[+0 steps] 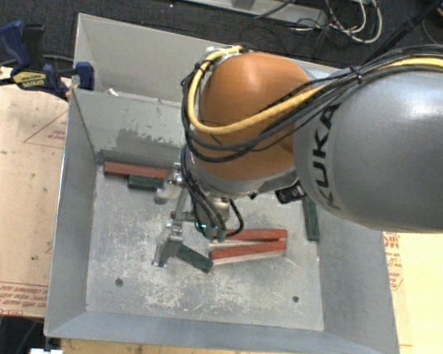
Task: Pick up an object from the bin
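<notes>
My gripper [168, 249] reaches down under the orange cover to the bin floor, a little left of the middle. A small dark green block [194, 258] lies flat right beside it, on its right, and seems to touch it. Just right of that block lie two red bars [249, 245] side by side, slanting up to the right. Whether anything is held I cannot make out.
A brown-red bar [136, 171] with a small dark green piece [141, 185] below it lies along the back left of the floor. A dark green stick [310, 220] leans at the right wall. The arm and its cover hide the back middle.
</notes>
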Robot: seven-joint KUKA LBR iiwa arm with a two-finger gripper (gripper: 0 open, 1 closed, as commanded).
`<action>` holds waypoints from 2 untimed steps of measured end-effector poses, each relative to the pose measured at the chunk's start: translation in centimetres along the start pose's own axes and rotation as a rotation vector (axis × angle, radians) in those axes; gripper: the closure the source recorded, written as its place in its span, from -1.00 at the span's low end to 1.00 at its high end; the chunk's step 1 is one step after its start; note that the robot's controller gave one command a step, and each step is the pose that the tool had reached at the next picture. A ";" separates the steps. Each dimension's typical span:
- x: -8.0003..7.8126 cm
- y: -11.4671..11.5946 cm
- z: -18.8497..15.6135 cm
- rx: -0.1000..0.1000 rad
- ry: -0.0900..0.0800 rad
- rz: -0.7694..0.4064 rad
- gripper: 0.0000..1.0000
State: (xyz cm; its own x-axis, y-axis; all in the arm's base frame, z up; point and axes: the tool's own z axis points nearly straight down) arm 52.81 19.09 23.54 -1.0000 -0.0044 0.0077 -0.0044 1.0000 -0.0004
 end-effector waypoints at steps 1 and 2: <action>-0.2 -0.1 -0.5 -0.002 -0.008 0.004 -1.00; -0.5 -1.9 2.3 -0.005 -0.014 0.072 -1.00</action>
State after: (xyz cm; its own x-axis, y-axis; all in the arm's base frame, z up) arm 53.31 17.20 21.20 -0.9977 0.0680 -0.0057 0.0679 0.9977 0.0042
